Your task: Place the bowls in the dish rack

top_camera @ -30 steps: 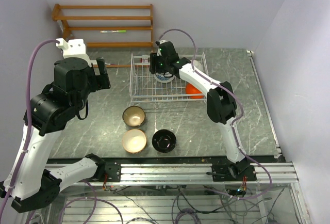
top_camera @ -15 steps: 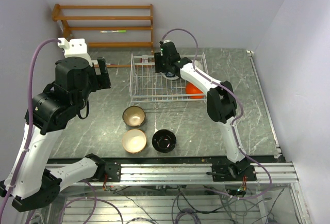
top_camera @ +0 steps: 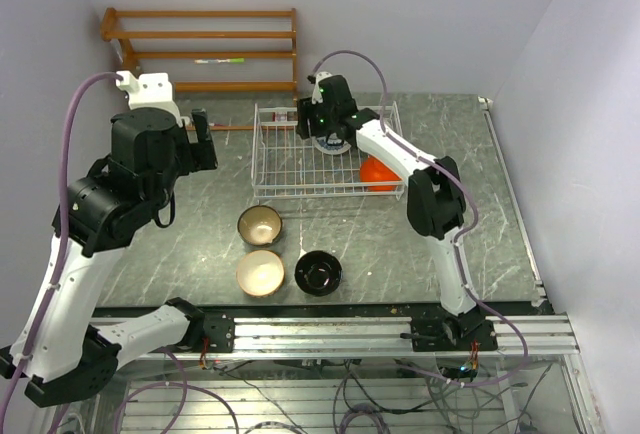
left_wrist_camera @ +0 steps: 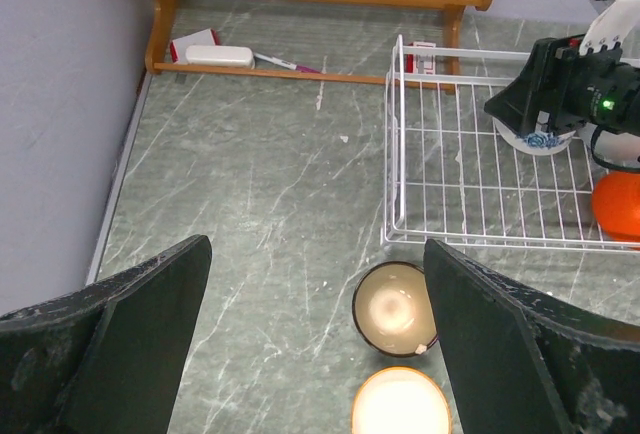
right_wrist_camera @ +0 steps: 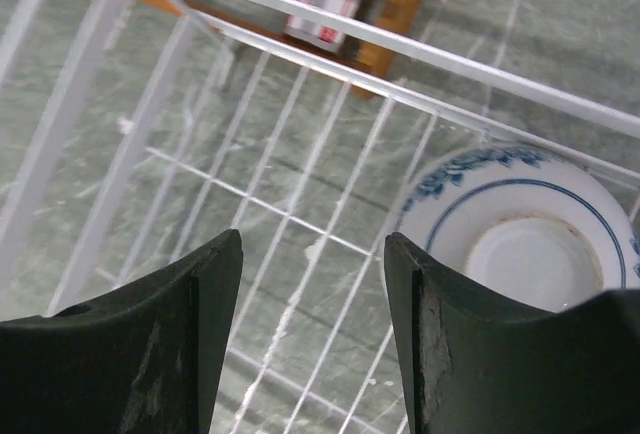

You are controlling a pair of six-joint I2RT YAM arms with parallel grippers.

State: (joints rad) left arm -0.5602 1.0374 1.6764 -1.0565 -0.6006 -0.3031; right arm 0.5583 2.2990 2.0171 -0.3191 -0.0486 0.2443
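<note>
The white wire dish rack (top_camera: 320, 195) stands mid-table. A blue-and-white bowl (top_camera: 337, 145) lies upside down at its back; an orange-red bowl (top_camera: 378, 174) sits at its right front corner. My right gripper (top_camera: 322, 119) hovers open and empty over the rack, just left of the blue-and-white bowl (right_wrist_camera: 520, 244). In front of the rack stand the brown bowl (top_camera: 260, 224), the cream-beige bowl (top_camera: 260, 272) and the black bowl (top_camera: 318, 272). My left gripper (left_wrist_camera: 315, 254) is open and empty, high above the table left of the brown bowl (left_wrist_camera: 395, 309). The white bowl is partly hidden by my right arm.
An orange-brown wooden shelf (top_camera: 200, 49) stands against the back wall, with a white object and a pen (left_wrist_camera: 220, 55) under it. A small red-and-white box (left_wrist_camera: 422, 54) lies behind the rack. Walls close in on the left and back.
My right gripper has shifted a little right and toward the rack's back edge. The blue-and-white bowl now lies further back. My left arm has barely moved.
</note>
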